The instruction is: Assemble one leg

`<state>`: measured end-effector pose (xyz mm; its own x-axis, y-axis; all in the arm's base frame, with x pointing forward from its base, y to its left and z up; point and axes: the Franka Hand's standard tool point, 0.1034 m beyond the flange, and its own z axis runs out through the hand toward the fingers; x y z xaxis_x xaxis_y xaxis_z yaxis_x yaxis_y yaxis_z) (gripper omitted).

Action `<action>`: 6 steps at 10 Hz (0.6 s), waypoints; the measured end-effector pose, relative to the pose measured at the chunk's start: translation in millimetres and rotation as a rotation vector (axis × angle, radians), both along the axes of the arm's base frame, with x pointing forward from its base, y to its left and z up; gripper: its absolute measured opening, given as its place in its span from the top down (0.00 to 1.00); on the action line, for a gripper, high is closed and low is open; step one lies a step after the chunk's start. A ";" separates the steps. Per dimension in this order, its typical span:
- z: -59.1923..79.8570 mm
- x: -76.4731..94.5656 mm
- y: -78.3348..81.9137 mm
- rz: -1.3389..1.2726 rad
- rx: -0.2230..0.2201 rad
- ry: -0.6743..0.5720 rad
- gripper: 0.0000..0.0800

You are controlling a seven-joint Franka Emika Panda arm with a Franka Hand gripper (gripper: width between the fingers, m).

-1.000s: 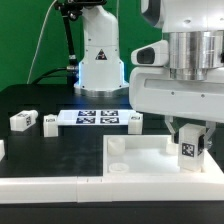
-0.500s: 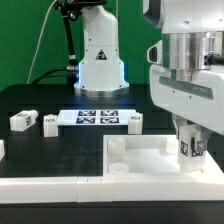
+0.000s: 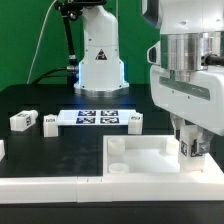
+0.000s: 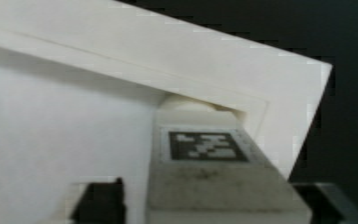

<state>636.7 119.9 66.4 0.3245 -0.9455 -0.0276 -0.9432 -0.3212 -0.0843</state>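
1. Nearest, across the bottom of the exterior view, the white tray (image 3: 140, 165) lay on the black counter (image 3: 40, 145).
2. At lower right, the gripper (image 3: 188, 150) was releasing the leg (image 3: 187, 147) upright over the tray's corner socket (image 4: 194, 101).
3. The leg looked light, stiff and smooth; its flat sides suited a firm pinch.
4. Farther back lay small tagged blocks (image 3: 22, 120) and the marker board (image 3: 100, 118).

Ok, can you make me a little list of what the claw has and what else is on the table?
claw: letting go of the leg
leg: upright, tag showing, over a corner of the tray
tray: big, white, at the front of the table
corner socket: close by the leg
marker board: flat, behind the tray
loose blocks: two at the board's exterior-view left, one at its right
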 end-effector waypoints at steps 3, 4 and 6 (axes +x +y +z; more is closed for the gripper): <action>0.3 0.1 1.0 0.361 -0.025 -0.018 0.19; 0.1 -0.3 1.8 0.480 -0.041 -0.023 0.19; 0.4 -0.9 5.6 0.719 -0.076 -0.026 0.19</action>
